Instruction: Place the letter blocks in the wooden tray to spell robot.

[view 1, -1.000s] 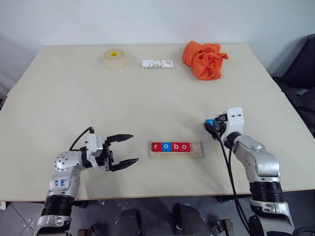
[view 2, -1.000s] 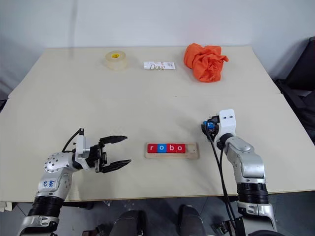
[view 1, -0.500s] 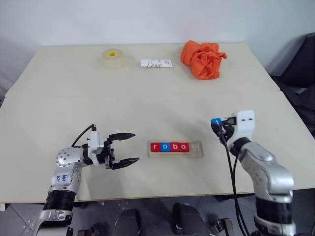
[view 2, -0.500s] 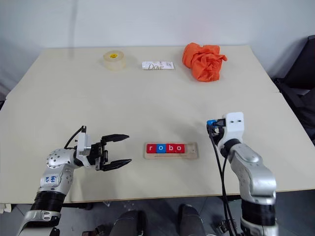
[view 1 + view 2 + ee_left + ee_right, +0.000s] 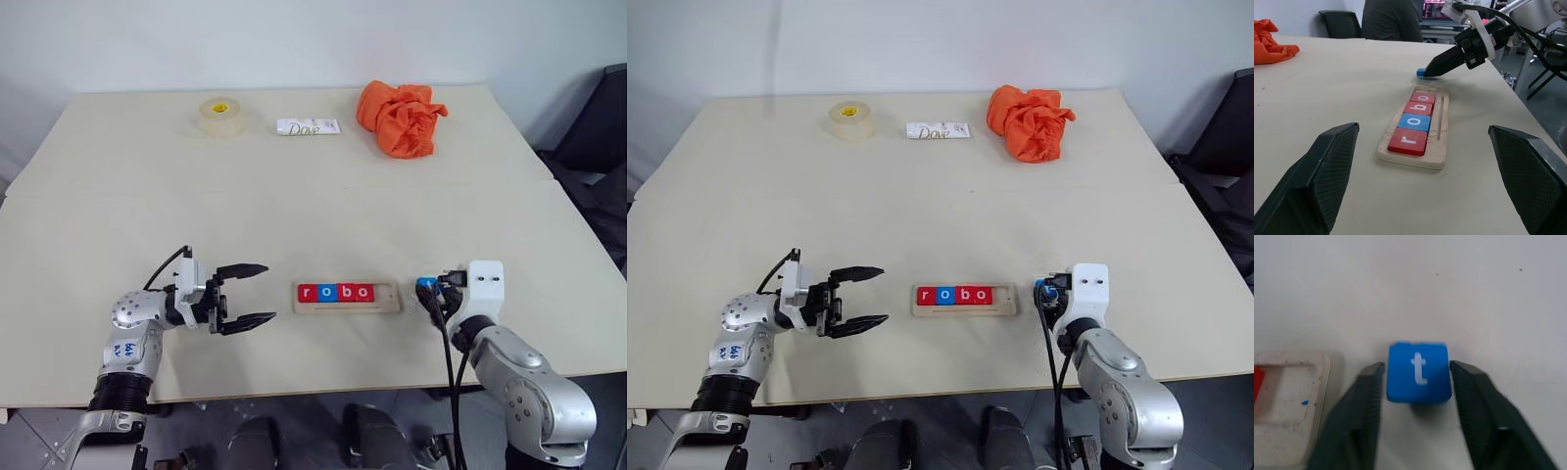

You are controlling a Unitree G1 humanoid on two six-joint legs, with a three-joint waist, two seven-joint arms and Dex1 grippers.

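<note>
Long pale-wood tray (image 5: 348, 297), lower centre of the left eye view, holds four letter tiles reading r, o, b, o (image 5: 337, 292). One bare slot (image 5: 388, 293) remains at its right end.

Small blue square tile marked t (image 5: 1419, 373) sits between the right gripper's (image 5: 428, 292) black fingers (image 5: 1362, 396), which pinch its two sides; it hangs just right of the tray's bare end. In the left wrist view the tile (image 5: 1421, 72) shows at the fingertips, seemingly just above the table.

Left gripper (image 5: 247, 294), lower left, fingers spread, grasping nothing, points at the tray's r end.

Step in hand, as I judge it: seat the t. Keep the letter upright, line the tile with the row, lower it flat beside the last o, release only once it rests.

Room: bare tabletop (image 5: 294, 215) above the tray. Table's near edge close below both arms. Tape roll (image 5: 219, 115), white Dove wrapper (image 5: 308, 126) and crumpled orange cloth (image 5: 400, 117) sit far off along the top.
</note>
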